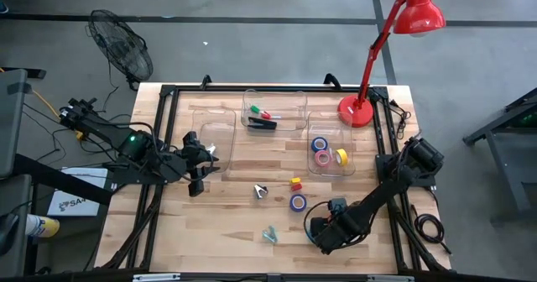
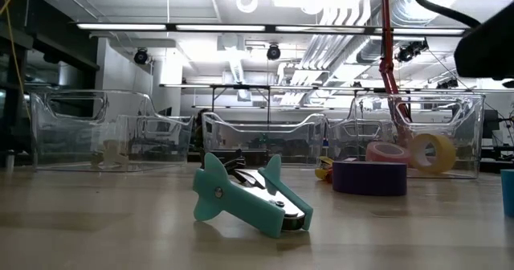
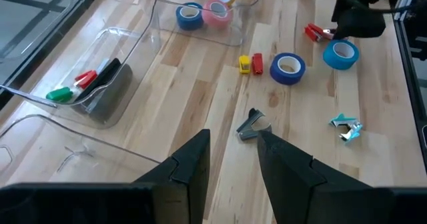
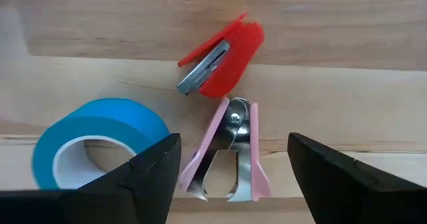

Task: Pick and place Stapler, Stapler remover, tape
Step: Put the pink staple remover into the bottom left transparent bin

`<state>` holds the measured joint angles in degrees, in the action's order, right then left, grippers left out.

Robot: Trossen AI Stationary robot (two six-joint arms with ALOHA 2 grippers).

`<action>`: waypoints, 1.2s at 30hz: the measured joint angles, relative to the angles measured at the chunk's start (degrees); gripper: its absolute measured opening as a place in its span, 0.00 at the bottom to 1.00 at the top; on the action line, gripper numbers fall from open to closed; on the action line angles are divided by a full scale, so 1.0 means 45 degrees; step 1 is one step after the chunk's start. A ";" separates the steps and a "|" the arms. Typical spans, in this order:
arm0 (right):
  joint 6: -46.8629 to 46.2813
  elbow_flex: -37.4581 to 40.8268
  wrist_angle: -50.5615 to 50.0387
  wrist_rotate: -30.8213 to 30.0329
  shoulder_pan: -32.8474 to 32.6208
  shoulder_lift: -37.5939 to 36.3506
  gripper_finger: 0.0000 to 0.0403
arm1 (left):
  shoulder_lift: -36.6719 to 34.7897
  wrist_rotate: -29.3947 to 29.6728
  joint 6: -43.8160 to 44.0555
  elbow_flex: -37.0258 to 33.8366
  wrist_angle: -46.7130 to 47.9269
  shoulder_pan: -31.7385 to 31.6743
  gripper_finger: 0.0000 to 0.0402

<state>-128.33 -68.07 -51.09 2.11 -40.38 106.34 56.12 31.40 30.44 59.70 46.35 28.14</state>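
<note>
The black stapler (image 1: 262, 124) lies in the middle clear bin (image 1: 289, 97), beside green and red items. Blue (image 1: 320, 144), pink (image 1: 322, 158) and yellow (image 1: 341, 157) tape rolls sit in the right bin. A purple tape roll (image 1: 298, 202) lies flat on the table. My right gripper (image 4: 233, 177) is open low over the near right of the table. Its fingers stand on either side of a pink staple remover (image 4: 227, 151), with a red stapler and a teal-blue tape roll (image 4: 93, 144) close by. My left gripper (image 3: 230, 164) is open, hovering left of a grey staple remover (image 3: 252, 124).
A teal staple remover (image 2: 249, 194) lies near the table's near edge. A small yellow piece and a small red one sit beside the purple roll. A clear bin (image 1: 214, 131) stands at the far left, and a red desk lamp (image 1: 357, 110) stands at the far right corner.
</note>
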 joint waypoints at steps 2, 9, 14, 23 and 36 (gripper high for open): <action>-0.0016 0.0000 0.0070 0.0006 0.0000 0.0080 0.66 | 0.0000 0.0000 0.0000 0.0000 0.0005 0.0002 0.30; -0.0048 0.0462 0.1214 0.0112 -0.0028 0.0137 0.58 | 0.0000 0.0005 -0.0005 0.0000 0.0009 0.0001 0.30; -0.0040 0.1071 0.2365 0.0527 -0.0024 0.0069 0.50 | -0.0005 0.0005 -0.0005 0.0000 0.0015 0.0000 0.30; 0.0237 0.1122 0.2431 0.0685 -0.0029 0.0045 0.35 | -0.0005 0.0005 -0.0010 0.0000 0.0019 0.0005 0.30; 0.1560 0.1185 0.2034 0.0419 -0.0053 -0.0935 0.21 | -0.0005 0.0005 -0.0005 0.0000 0.0010 0.0000 0.30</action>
<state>-121.31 -62.74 -41.94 4.00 -40.62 102.13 56.10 31.42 30.41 59.70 46.39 28.14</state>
